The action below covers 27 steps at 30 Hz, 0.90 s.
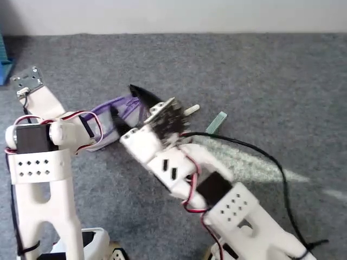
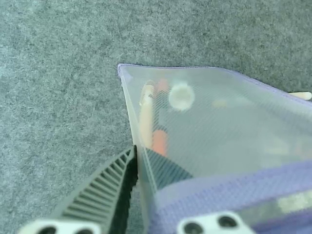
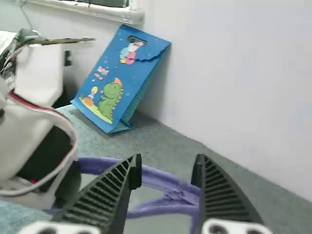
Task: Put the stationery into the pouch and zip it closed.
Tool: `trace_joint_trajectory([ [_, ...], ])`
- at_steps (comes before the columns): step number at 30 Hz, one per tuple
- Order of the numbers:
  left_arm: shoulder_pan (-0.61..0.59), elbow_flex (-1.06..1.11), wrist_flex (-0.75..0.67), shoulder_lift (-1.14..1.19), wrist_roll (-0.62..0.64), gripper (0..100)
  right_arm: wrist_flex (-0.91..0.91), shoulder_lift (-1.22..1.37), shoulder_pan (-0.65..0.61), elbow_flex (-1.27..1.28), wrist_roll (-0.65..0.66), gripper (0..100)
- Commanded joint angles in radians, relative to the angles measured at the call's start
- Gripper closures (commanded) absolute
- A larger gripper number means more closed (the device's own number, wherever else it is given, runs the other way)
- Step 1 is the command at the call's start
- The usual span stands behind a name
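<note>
The clear mesh pouch [image 2: 219,126] with purple trim has its rim raised above the grey carpet, and my left gripper [image 2: 139,161] is shut on its edge. Through the mesh I see an orange pen [image 2: 160,136], a cream pencil [image 2: 145,112] and a round white piece [image 2: 181,96]. In the high view the pouch [image 1: 123,106] sits between both arms, with the left gripper [image 1: 111,123] at its near end. My right gripper [image 1: 140,95] hangs open over the pouch's purple rim [image 3: 156,178], its fingers [image 3: 127,173] a little above the rim. A teal strip [image 1: 216,123] and a cream stick [image 1: 191,110] lie on the carpet right of the pouch.
A blue gift bag [image 3: 122,78] with a dinosaur leans against the white wall at the far left; its edge [image 1: 4,65] shows in the high view. A black cable [image 1: 260,154] loops over the carpet by the right arm. Open carpet spreads behind and to the right.
</note>
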Motion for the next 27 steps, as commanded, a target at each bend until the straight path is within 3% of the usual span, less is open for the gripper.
trace_joint_trajectory([
  [1, -0.005, -0.010, 0.002, 0.021, 0.011, 99, 0.120, -0.087, 0.124, -0.064, -0.100, 90.4],
  [6, -0.005, -0.010, 0.002, 0.021, 0.011, 99, 0.291, -0.071, 0.384, -0.063, -0.262, 93.3],
  [11, -0.002, -0.010, -0.002, 0.021, 0.009, 99, 0.384, 0.117, 0.539, -0.063, -0.313, 93.3],
  [15, 0.000, -0.010, -0.011, 0.021, 0.009, 99, 0.400, 0.328, 0.607, -0.101, -0.324, 93.3],
  [18, 0.000, -0.010, -0.011, 0.021, 0.009, 99, 0.476, 0.496, 0.639, -0.230, -0.413, 93.2],
  [27, -0.002, -0.010, -0.011, 0.020, 0.009, 99, 0.911, 1.043, 0.644, -0.873, -0.486, 93.2],
])
